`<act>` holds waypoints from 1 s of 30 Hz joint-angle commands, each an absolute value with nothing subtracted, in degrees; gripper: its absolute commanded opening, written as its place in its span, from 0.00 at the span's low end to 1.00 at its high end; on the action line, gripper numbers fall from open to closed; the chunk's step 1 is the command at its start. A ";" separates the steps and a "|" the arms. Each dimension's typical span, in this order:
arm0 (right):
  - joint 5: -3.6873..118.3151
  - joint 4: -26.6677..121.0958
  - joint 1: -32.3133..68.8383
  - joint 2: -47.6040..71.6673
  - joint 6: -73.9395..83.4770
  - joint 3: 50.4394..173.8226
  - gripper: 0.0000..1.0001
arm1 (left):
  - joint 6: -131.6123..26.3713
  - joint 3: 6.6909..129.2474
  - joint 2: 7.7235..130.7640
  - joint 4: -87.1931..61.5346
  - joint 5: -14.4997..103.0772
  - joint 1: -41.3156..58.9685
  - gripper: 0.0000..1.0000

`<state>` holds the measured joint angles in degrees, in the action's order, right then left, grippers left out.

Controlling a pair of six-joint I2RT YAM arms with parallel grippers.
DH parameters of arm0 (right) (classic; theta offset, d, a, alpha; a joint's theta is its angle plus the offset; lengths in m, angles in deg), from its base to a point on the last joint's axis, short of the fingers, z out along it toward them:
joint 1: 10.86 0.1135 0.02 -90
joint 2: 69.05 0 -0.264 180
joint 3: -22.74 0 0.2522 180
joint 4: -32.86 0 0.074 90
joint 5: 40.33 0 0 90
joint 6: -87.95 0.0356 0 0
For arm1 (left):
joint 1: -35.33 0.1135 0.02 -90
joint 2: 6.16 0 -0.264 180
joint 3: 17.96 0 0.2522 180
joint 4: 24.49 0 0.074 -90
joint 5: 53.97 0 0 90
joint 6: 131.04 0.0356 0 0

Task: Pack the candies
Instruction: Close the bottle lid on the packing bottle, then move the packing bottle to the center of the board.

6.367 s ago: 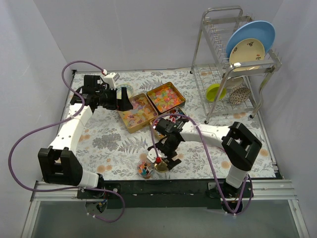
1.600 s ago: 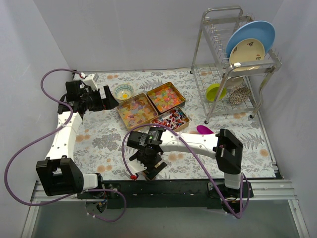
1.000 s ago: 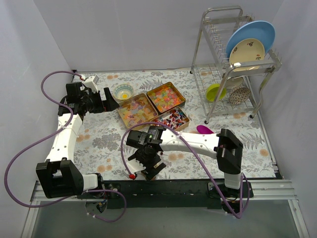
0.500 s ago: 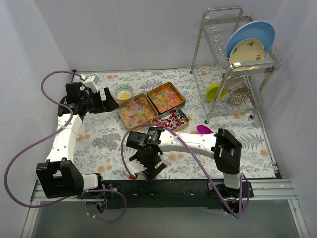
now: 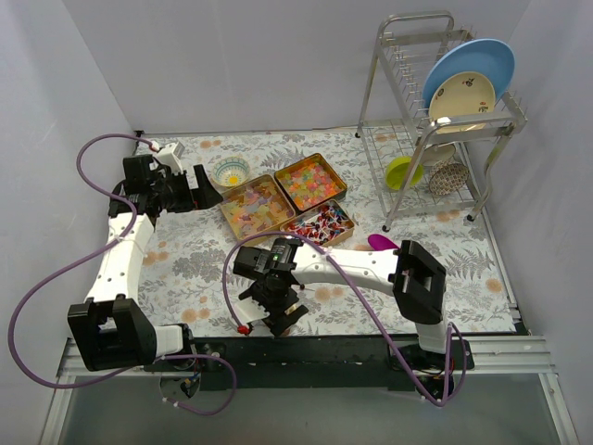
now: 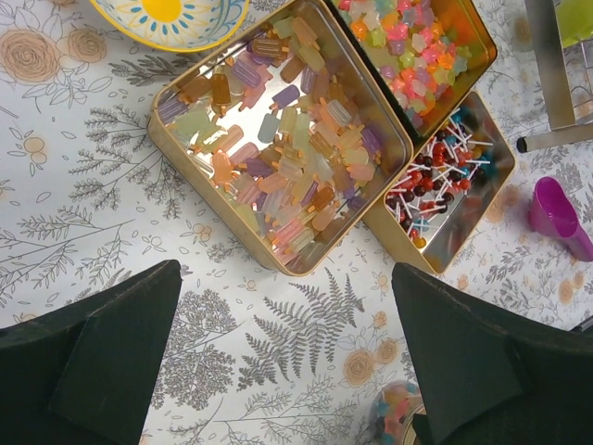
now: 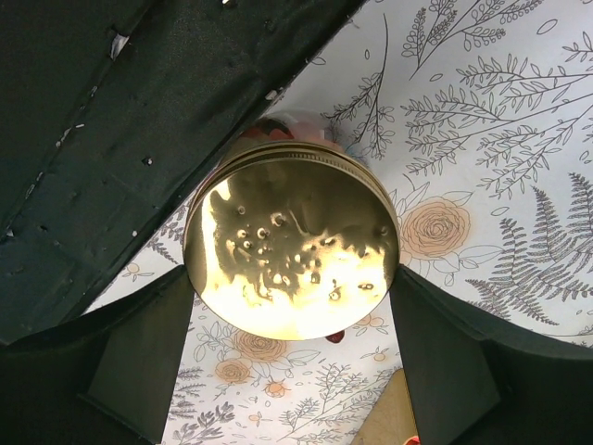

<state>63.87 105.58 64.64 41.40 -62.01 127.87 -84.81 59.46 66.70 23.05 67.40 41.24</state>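
The candies lie sorted in three open gold tins near the middle of the surface point(image 5: 185, 250). The pale gummies point(image 6: 287, 162) fill the largest tin point(image 6: 176, 148). The bright jellies point(image 6: 408, 46) fill the tin just beside it. The small lollipops point(image 6: 435, 176) lie in a smaller tin that touches both on the near side. A few more candies show inside a small jar point(image 6: 398, 419) closer to the front edge.

The round gold lid point(image 7: 292, 232) sits over this jar, and a little red shows past its far rim. The right hand point(image 7: 292, 278) is low over it. Its two fingers point(image 7: 139, 343) lie against the rim on opposite sides, so it is pinching the lid. In the top view this hand point(image 5: 278, 313) covers the jar.

The left hand point(image 6: 287, 371) hangs above the far left part of the surface with its fingers point(image 6: 93, 362) spread wide and nothing between them. A bowl with a yellow centre point(image 5: 229, 171) stands near it, just beyond the gummy tin. A magenta scoop point(image 5: 380, 242) lies to the right of the tins. At the far right stands a metal dish rack point(image 5: 394, 93) with a blue plate point(image 5: 477, 60), a cream plate point(image 5: 460, 95) and a green bowl point(image 5: 401, 171).
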 commanded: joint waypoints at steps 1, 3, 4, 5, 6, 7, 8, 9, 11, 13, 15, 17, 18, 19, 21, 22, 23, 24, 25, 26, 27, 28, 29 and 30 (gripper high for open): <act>63.83 106.38 64.99 41.87 -61.63 129.66 0.84 | -84.02 58.91 66.26 21.88 68.63 41.74 0.98; 63.21 105.95 64.99 40.21 -61.46 128.44 0.98 | -83.84 58.99 66.08 21.71 69.59 41.92 0.98; 62.34 105.86 64.99 39.42 -61.37 127.82 0.98 | -83.76 58.99 65.91 21.53 69.78 42.00 0.98; 61.89 105.94 64.90 38.62 -61.20 126.86 0.98 | -83.67 58.99 65.82 21.01 70.30 42.01 0.98; 61.72 106.38 64.72 36.96 -61.11 126.59 0.98 | -83.67 58.99 65.73 20.57 71.00 42.09 0.98; 61.45 107.34 64.29 36.25 -60.50 126.24 0.98 | -83.23 58.99 65.73 20.30 73.36 42.27 0.98; 61.45 107.79 63.85 34.85 -59.97 126.15 0.98 | -82.79 58.91 65.73 19.86 74.42 42.27 0.98; 61.54 108.57 63.41 34.32 -59.53 126.06 0.98 | -82.27 58.73 65.91 18.90 75.39 42.27 0.98; 61.54 110.86 62.00 32.91 -58.30 126.06 0.98 | -81.74 57.85 66.78 17.58 78.03 42.27 0.98; 60.93 112.18 60.51 31.94 -57.34 125.79 0.98 | -81.65 58.11 67.75 17.23 79.09 42.18 0.98; 61.01 112.54 59.19 29.66 -56.46 125.79 0.98 | -82.17 58.81 68.37 16.79 79.71 42.27 0.98; 61.88 110.00 57.43 27.38 -54.44 125.62 0.98 | -83.75 59.43 68.63 15.56 79.54 42.18 0.98; 62.06 108.94 57.25 27.02 -53.82 125.53 0.98 | -84.28 59.69 68.63 15.38 79.45 42.27 0.98; 62.94 107.89 57.34 26.84 -53.38 125.18 0.95 | -84.81 59.78 68.72 15.29 79.53 42.27 0.98; 65.48 105.35 57.51 27.36 -52.23 125.53 0.84 | -85.95 59.43 68.63 14.94 79.71 42.18 0.98; 67.67 104.37 57.78 27.71 -51.71 125.88 0.70 | -86.13 59.26 68.37 15.03 79.62 42.18 0.98; 68.39 103.23 58.13 29.11 -50.75 126.32 0.63 | -86.13 59.00 68.19 15.46 79.27 42.27 0.98; 69.52 102.61 58.39 29.99 -50.82 127.02 0.57 | -86.04 58.91 67.76 15.81 77.96 42.27 0.98; 72.06 101.21 58.74 30.70 -50.83 127.55 0.46 | -85.78 58.82 67.32 16.17 77.26 42.27 0.98; 73.30 100.15 58.83 31.92 -50.83 127.99 0.42 | -85.17 58.64 67.05 16.52 76.47 42.27 0.98; 74.45 99.36 59.09 32.63 -51.43 128.08 0.40 | -84.90 58.38 66.62 16.69 75.76 42.36 0.98; 76.11 98.48 59.36 33.34 -51.96 128.17 0.35 | -84.46 58.29 66.09 16.78 74.62 42.44 0.98; 76.48 98.04 59.62 34.56 -52.49 128.17 0.33 | -84.28 58.38 65.91 17.22 74.18 42.36 0.98; 76.83 97.95 59.97 35.27 -53.10 128.34 0.31 | -83.85 58.55 65.73 17.40 73.82 42.53 0.98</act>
<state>70.34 102.12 58.78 32.23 -52.42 126.21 -85.38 58.39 69.04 16.72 76.43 41.98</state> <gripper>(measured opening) 0.348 0.982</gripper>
